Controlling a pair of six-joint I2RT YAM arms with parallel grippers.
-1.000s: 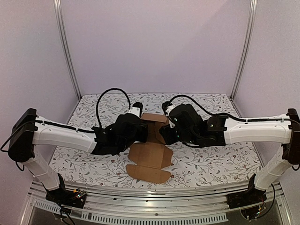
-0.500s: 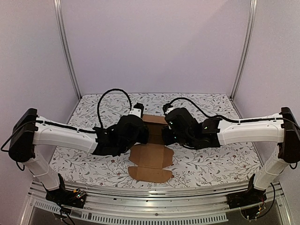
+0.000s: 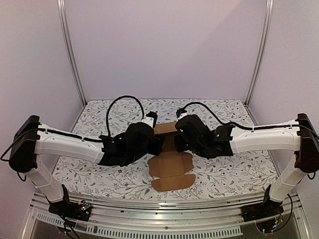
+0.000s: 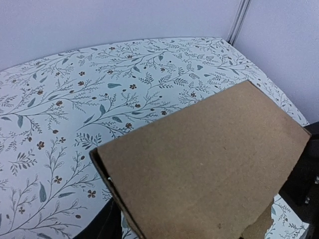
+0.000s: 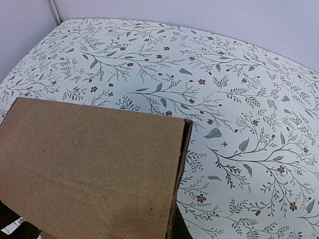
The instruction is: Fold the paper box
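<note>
At the near edge, the left arm [image 3: 70, 144] and right arm [image 3: 264, 137] reach inward from their bases over the flower-patterned surface [image 3: 99, 179]. Just beyond them, near the middle, is the paper box [image 3: 169, 167], a brown die-cut sheet. Its near flaps hang above the surface, the rounded end flap closest to the bases.

Farther in, the sheet's far panel is also off the surface between the two tools. The left tool [image 3: 157, 143] sits against its left side and the right tool [image 3: 176, 141] against its right side.

In both wrist views the brown cardboard fills the lower part of the picture and covers most of the fingers. The right wrist view shows a doubled edge with a thin gap.

The right tool is clenched, though I cannot tell whether it pinches the cardboard. The left tool is about half open and still opening.

Beyond them the surface runs to the pale back wall [image 3: 164, 50].
</note>
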